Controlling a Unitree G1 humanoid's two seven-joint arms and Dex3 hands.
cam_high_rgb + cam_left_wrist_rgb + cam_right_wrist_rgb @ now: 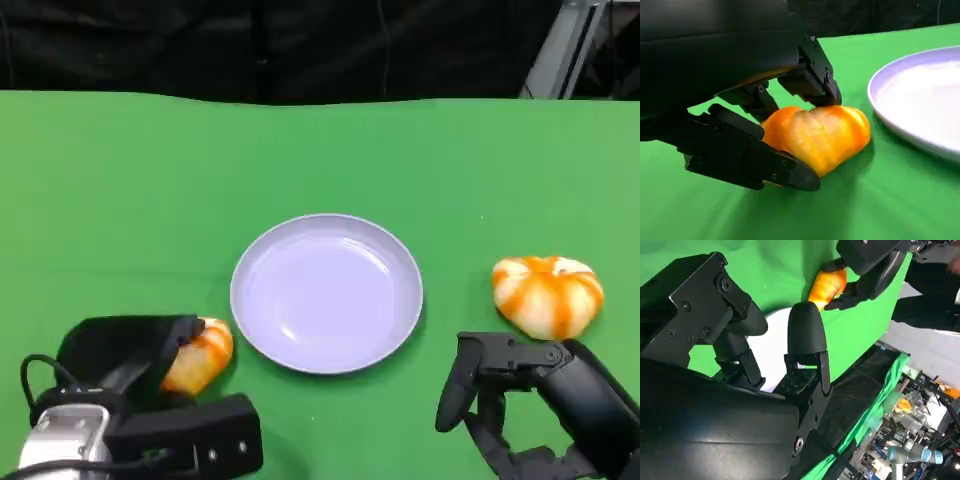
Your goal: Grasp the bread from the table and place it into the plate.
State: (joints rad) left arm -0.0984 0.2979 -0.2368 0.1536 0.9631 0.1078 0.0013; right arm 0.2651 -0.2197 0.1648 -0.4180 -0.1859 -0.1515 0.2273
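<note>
I see the left hand [135, 365] gripping a bread [200, 355] just left of the plate [327, 293], its fingers hiding half the loaf. The right hand [520, 400] hangs nearly closed, empty, partly cut off, right of the plate.

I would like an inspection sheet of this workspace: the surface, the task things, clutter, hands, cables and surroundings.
Surface: green table, flat cloth cover.
Job's things: pale plate, nothing lying in it; bread by the left hand, still on the cloth beside the plate; second bread on the plate's other side, untouched.
Clutter: nothing seen.
Hands: left hand has fingers closed around its bread; right hand holds nothing, fingers nearly closed, near the second bread.
Cables: black cable at the left wrist.
Surroundings: dark backdrop; right wrist view shows lab equipment past the table edge.
</note>
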